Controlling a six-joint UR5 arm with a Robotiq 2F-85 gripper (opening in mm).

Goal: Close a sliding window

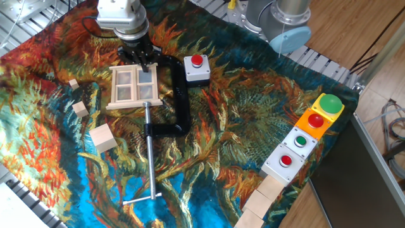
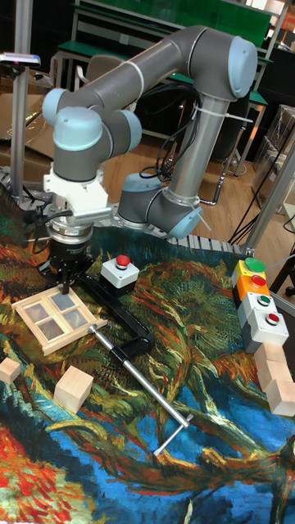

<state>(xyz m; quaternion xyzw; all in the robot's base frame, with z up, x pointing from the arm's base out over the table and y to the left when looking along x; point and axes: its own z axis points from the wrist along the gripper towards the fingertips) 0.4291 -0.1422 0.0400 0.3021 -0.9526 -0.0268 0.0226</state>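
Note:
The sliding window (image 1: pixel 133 88) is a small light-wood frame lying flat on the patterned cloth at the upper left; in the tall fixed view the sliding window (image 2: pixel 54 317) shows pale panes. My gripper (image 1: pixel 142 64) points straight down at the window's far right edge, its dark fingertips close together and touching the frame's far rail. In the tall fixed view the gripper (image 2: pixel 64 284) narrows to a point at the window's far corner. Nothing is held between the fingers.
A black clamp (image 1: pixel 180 104) with a long silver bar (image 1: pixel 150 161) holds the window's right side. A grey box with a red button (image 1: pixel 196 69) stands just right of the gripper. Wooden cubes (image 1: pixel 103 137) lie to the left, and several button boxes (image 1: pixel 302 140) line the right edge.

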